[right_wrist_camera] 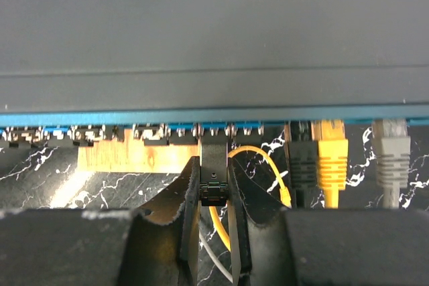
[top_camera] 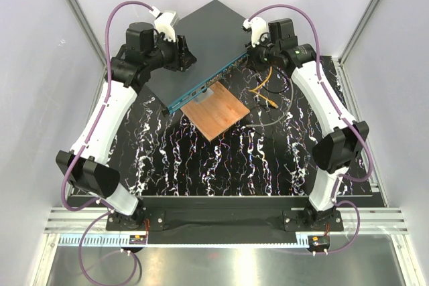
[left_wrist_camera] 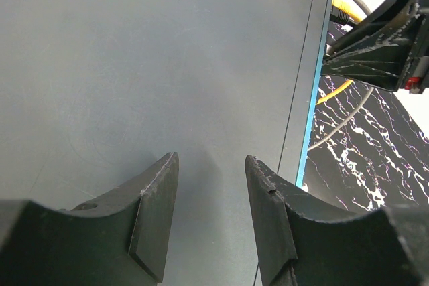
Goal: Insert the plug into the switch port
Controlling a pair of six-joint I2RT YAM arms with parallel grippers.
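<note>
We had the switch (top_camera: pixel 201 41) tilted and raised above the table ahead of both grippers, its blue socket face (right_wrist_camera: pixel 201 120) directly in front of the right gripper (right_wrist_camera: pixel 214 164), which was clamped on the plug (right_wrist_camera: pixel 213 193) with the plug's nose at a socket; whether it was seated we could not tell. We judged the push should run straight in, square to that face, while the left gripper (left_wrist_camera: pixel 211 165), jaws apart and empty over the switch's top, could steady the box. Beyond the right gripper's fingers lay the marbled mat (top_camera: pixel 221 165) and the brown board (right_wrist_camera: pixel 134 157); to its right a black plug (right_wrist_camera: pixel 303 162), a yellow plug (right_wrist_camera: pixel 332 157) and a grey plug (right_wrist_camera: pixel 392 159) sat in sockets, and a yellow cable (right_wrist_camera: pixel 258 154) looped just beside the fingers, which we judged might snag
</note>
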